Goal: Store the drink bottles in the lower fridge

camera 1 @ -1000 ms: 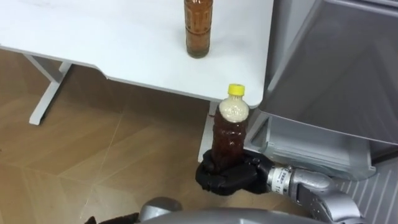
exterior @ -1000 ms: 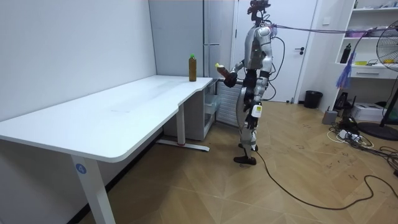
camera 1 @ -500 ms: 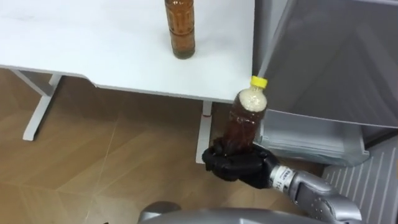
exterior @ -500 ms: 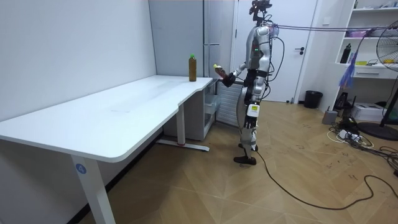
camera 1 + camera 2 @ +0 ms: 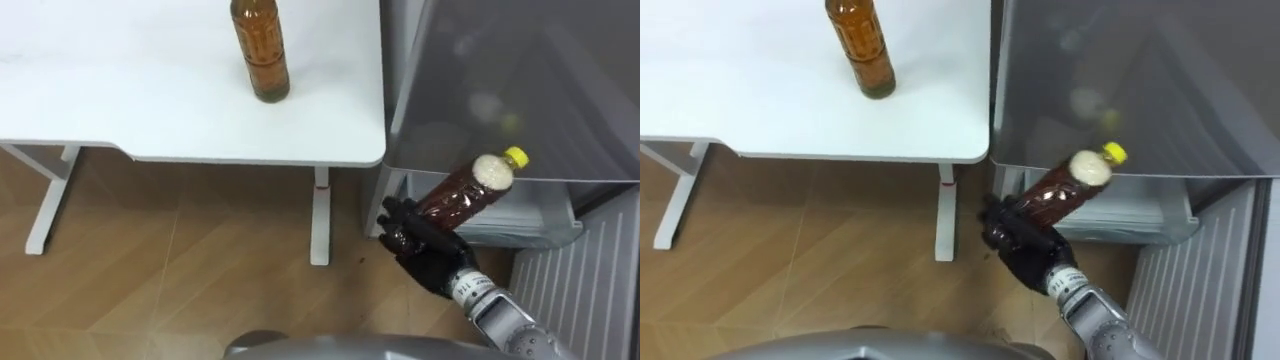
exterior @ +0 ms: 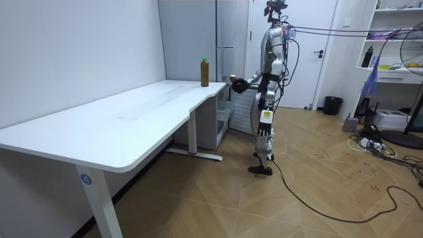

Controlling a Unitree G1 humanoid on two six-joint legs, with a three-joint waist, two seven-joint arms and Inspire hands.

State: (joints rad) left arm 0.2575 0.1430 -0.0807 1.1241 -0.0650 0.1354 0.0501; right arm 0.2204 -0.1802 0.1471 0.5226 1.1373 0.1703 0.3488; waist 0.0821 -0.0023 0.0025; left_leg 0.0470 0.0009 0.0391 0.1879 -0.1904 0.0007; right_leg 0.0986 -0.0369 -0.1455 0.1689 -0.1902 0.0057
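Note:
My right hand (image 5: 425,250) is shut on a brown drink bottle (image 5: 462,192) with a yellow cap, gripping its lower part. The bottle is tilted, its cap pointing up and right toward the grey fridge (image 5: 520,90). It hangs just before the open lower compartment (image 5: 505,228), under the upper door's bottom edge. A second brown bottle (image 5: 260,50) stands upright on the white table (image 5: 150,110), near its right end. In the room view I stand at the table's far end facing the fridge (image 6: 231,59), the held bottle (image 6: 232,79) out in front of me.
The table's right corner (image 5: 375,150) lies close to the fridge, with its leg (image 5: 320,215) below. The ribbed inner side of the opened lower door (image 5: 575,290) stands at the right. Wood floor (image 5: 180,270) stretches to the left.
The view has swung right toward the fridge. My right hand has carried the bottle right and forward and tipped it from upright to leaning at the lower compartment.

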